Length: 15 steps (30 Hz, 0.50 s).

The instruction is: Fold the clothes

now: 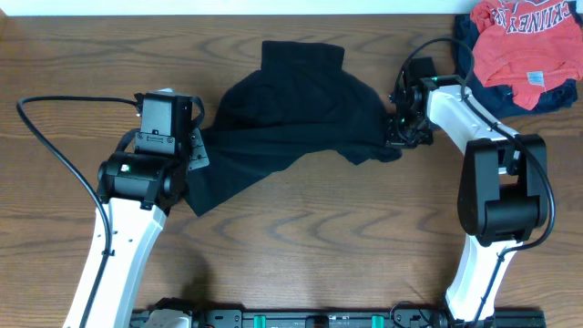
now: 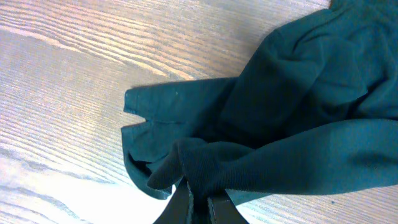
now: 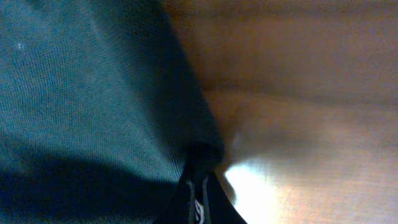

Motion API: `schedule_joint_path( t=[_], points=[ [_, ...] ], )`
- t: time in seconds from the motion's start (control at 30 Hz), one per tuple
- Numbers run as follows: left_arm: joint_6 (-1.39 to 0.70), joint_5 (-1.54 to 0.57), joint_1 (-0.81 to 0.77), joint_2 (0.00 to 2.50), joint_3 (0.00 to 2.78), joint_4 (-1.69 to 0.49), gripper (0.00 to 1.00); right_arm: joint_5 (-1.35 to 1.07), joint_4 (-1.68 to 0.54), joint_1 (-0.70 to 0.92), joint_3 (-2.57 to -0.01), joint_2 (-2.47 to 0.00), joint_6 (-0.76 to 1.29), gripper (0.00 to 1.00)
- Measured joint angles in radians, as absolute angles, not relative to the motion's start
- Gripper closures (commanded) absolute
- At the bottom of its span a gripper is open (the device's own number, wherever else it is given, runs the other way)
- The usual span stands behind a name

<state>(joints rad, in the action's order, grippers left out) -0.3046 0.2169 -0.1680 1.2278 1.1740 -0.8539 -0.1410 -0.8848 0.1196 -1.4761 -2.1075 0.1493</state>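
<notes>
The black garment (image 1: 287, 114) lies crumpled across the middle of the wooden table, stretched between both arms. My left gripper (image 1: 193, 150) is shut on the garment's left edge; in the left wrist view the fabric (image 2: 292, 118) bunches into the jaws (image 2: 200, 198). My right gripper (image 1: 393, 138) is shut on the garment's right edge; in the right wrist view the cloth (image 3: 93, 99) fills the left side and runs into the jaws (image 3: 198, 186). No logo or neck label shows.
A red shirt with white lettering (image 1: 524, 41) lies on a navy blue garment (image 1: 474, 36) at the back right corner. Bare wooden table (image 1: 319, 237) lies in front of the black garment. Cables run by both arms.
</notes>
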Motion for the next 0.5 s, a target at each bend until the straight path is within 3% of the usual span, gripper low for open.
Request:
schedule_joint_path(
  t=[0.2, 0.5],
  points=[
    [-0.276, 0.229, -0.168, 1.187, 1.309, -0.855, 0.94, -0.165, -0.992, 0.087, -1.557, -1.962, 0.14, 0.99],
    [-0.26, 0.329, -0.168, 1.014, 1.539, -0.854, 0.94, -0.179, -1.144, -0.027, -2.037, -1.557, 0.074, 0.99]
  ],
)
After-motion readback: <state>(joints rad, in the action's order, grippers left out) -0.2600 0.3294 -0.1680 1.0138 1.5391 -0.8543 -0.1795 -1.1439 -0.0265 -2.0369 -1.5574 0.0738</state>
